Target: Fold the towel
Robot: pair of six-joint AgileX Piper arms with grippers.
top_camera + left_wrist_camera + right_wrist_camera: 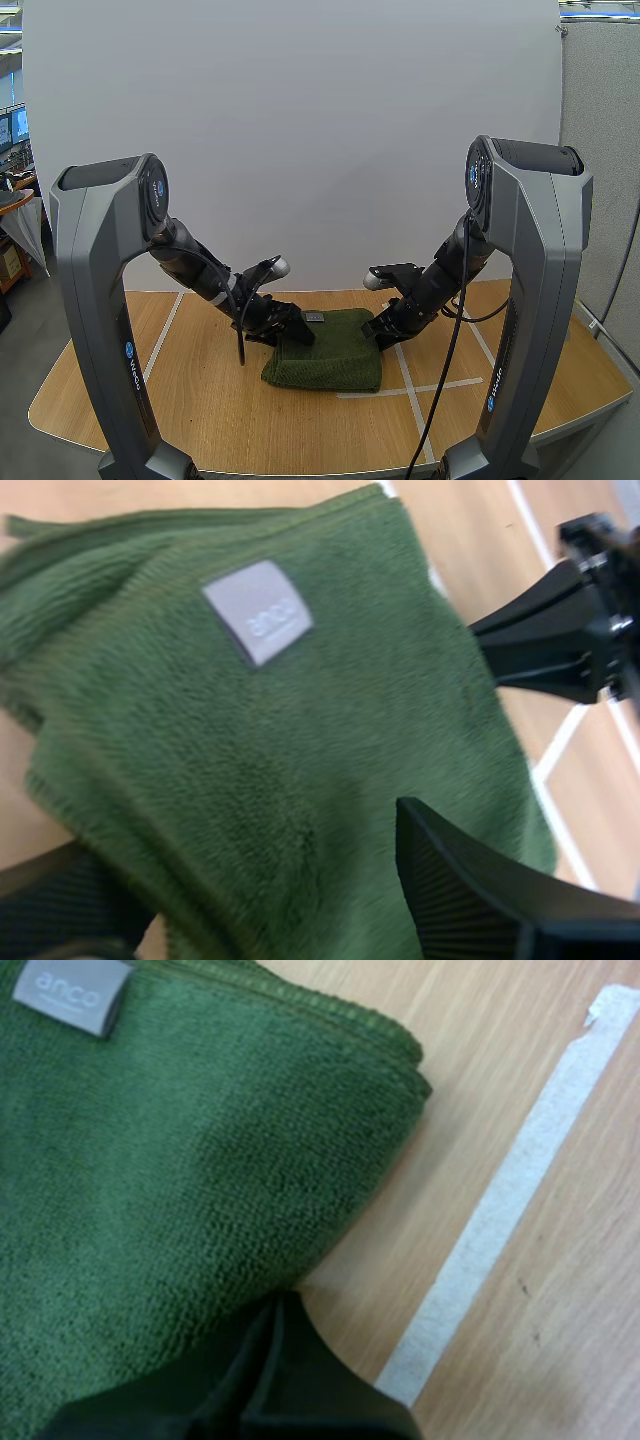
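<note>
Folding looked nearly complete at this moment. The green towel (pixel 330 352) lay in the middle of the table (pixel 180 400) as a thick, compact rectangle of several layers. Its grey label (pixel 314 316) faced up near the far left corner. On the right side the layered edges were lined up quite well, near a white tape line (pixel 520 1180), so I judged that the main folds were made.

The left gripper (pixel 293 333) hung low over the far left part of the towel, close to the label. Its fingers (pixel 470 890) stood well apart, the ribbed faces turned to each other, with cloth between them but nothing pinched. This pose fits a release as well as an approach, and I could not say which one it was.

The right gripper (pixel 383 332) was at the far right edge of the towel. Its fingers lay together as one dark wedge, holding nothing, just where the cloth met the wood. Perhaps it was placed there to keep the edge flat, but whether the tips really pressed on the pile was not clear from the wrist view.

With one gripper at each far corner, the towel was kept between them. The pile looked soft and springy, so the top layer could lift a little if left free.
</note>
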